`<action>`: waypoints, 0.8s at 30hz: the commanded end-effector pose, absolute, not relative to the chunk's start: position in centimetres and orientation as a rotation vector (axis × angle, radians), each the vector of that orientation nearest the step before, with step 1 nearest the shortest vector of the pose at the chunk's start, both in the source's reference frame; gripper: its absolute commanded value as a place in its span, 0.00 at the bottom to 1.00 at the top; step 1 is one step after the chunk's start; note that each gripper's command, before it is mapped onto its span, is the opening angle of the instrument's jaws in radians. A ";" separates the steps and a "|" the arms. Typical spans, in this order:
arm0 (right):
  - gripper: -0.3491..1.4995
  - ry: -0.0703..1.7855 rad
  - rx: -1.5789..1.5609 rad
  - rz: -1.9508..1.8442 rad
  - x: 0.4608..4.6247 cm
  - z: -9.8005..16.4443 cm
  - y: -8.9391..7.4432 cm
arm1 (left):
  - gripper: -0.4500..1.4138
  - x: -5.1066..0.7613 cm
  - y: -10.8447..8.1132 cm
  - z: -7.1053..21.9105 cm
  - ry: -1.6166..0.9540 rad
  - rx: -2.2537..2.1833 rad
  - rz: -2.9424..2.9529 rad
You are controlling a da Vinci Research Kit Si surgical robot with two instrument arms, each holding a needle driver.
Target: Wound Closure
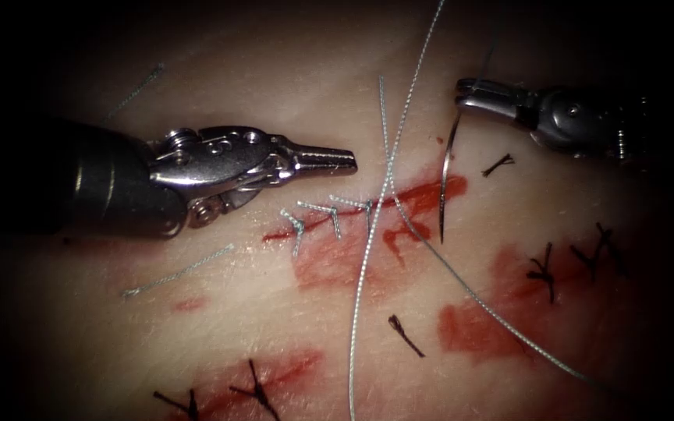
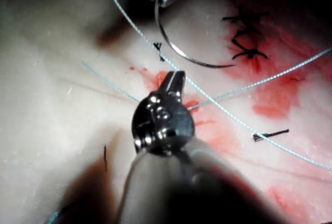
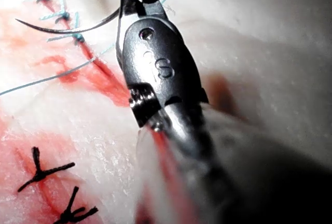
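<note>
The needle [image 1: 448, 175] is held near its blunt end by the right tool [image 1: 473, 93], jaws clamped, its point hanging free just above the cut [image 1: 368, 214], not in the tissue [image 1: 235, 312]. Thread [image 1: 368, 257] is draped across the wound, one short end lying on the skin above the cut, the rest running out of frame. Nothing is gripped by the closed left tool [image 1: 341, 158].

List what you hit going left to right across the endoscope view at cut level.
Left tool, jaws shut and holding nothing → light stitches across the cut → light thread → needle hanging free of the tissue → right tool, holding the needle near its thread end.
</note>
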State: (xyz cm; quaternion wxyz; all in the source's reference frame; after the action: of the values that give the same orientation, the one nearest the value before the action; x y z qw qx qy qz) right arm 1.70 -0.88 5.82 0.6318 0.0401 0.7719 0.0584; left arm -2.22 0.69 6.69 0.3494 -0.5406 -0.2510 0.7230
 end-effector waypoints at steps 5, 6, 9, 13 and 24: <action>0.00 1.771 -0.102 -0.031 1.67 5.7 -0.7 | 0.00 -2.22 0.6 7.1 -0.711 -1.243 1.868; 0.00 1.782 -0.133 -0.077 1.65 5.7 -0.7 | 0.00 -2.21 0.6 7.1 -0.698 -1.216 1.883; 0.00 1.799 -0.134 -0.109 1.65 5.7 -0.6 | 0.00 -2.26 0.5 7.3 -0.671 -1.164 1.910; 0.00 1.842 -0.120 -0.179 1.68 5.7 -0.6 | 0.00 -2.49 0.5 7.4 -0.687 -1.085 1.818; 0.00 1.890 -0.203 -0.287 1.71 5.8 -0.6 | 0.00 -3.10 0.4 7.7 -0.783 -0.987 1.810</action>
State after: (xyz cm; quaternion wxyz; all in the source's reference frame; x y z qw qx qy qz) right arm 1.62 -0.60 5.74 0.5721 -0.0856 0.8061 -0.1249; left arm -3.06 0.44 7.65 0.4506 -0.3982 -0.3185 0.7327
